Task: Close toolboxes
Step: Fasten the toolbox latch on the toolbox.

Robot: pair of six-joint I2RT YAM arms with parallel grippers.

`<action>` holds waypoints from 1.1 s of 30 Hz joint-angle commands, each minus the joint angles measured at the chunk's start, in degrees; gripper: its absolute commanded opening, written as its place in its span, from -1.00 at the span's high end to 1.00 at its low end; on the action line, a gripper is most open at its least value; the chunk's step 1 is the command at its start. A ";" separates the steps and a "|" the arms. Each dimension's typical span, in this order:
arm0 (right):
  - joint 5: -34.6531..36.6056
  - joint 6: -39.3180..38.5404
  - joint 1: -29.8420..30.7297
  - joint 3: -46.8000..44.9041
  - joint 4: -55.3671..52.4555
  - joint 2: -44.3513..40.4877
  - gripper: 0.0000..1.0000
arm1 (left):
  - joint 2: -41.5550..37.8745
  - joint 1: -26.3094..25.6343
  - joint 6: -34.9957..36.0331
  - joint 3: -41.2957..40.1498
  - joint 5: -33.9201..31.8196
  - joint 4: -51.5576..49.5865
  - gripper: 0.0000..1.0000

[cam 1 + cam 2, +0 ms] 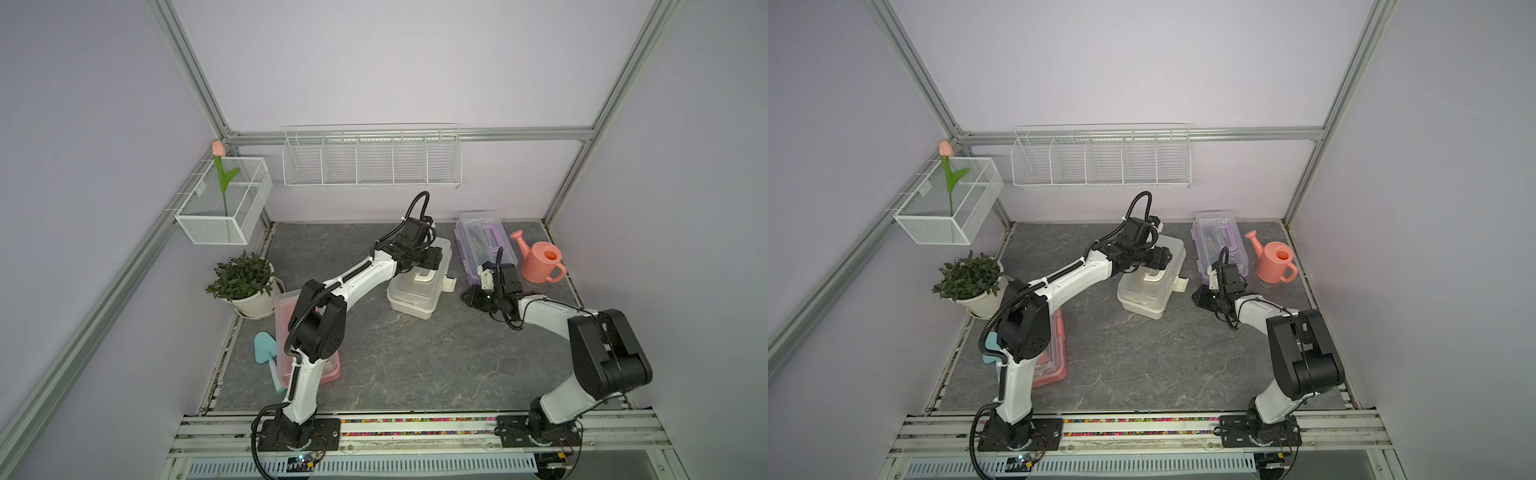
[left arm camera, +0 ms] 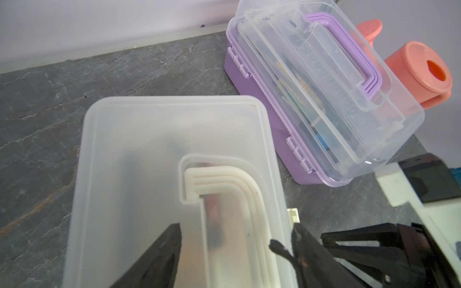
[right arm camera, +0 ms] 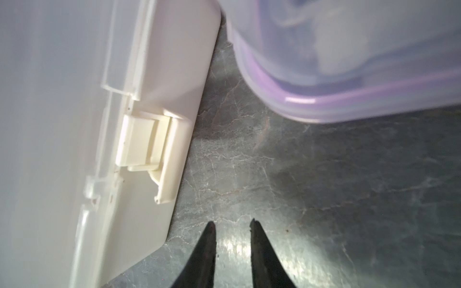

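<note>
I'm seeing the pink box (image 1: 330, 370) only in the top views, lying at the left of the table (image 1: 415, 365), half hidden under the left arm (image 1: 365, 274). The left claw (image 2: 235, 232) is hovering wide over the white box (image 1: 417, 291) mid-table, its fingers straddling the handle (image 2: 224, 179). The right wrist view alone is showing the latch (image 3: 144, 147) close up, and the right claw (image 3: 232, 224) narrow, holding nothing, between that box and the purple box (image 1: 486, 243) at the right.

Left pincer (image 2: 236, 225) wide — right pincer (image 3: 232, 222) narrow
</note>
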 commanded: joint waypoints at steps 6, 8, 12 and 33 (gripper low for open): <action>-3.85 2.35 -0.41 0.32 10.72 5.37 0.45 | 0.21 0.06 -1.27 -9.95 2.50 -6.23 -0.42; -4.39 3.10 -0.39 -0.10 12.64 5.91 0.45 | -0.23 0.04 -1.47 -10.81 2.71 -6.11 -0.41; -5.80 4.25 0.13 -0.72 15.41 5.81 0.45 | -0.91 0.06 -1.74 -12.03 3.09 -5.64 -0.40; -7.47 7.63 2.59 -1.34 21.36 5.75 0.45 | -2.10 0.06 -1.59 -14.33 1.95 -5.41 -0.40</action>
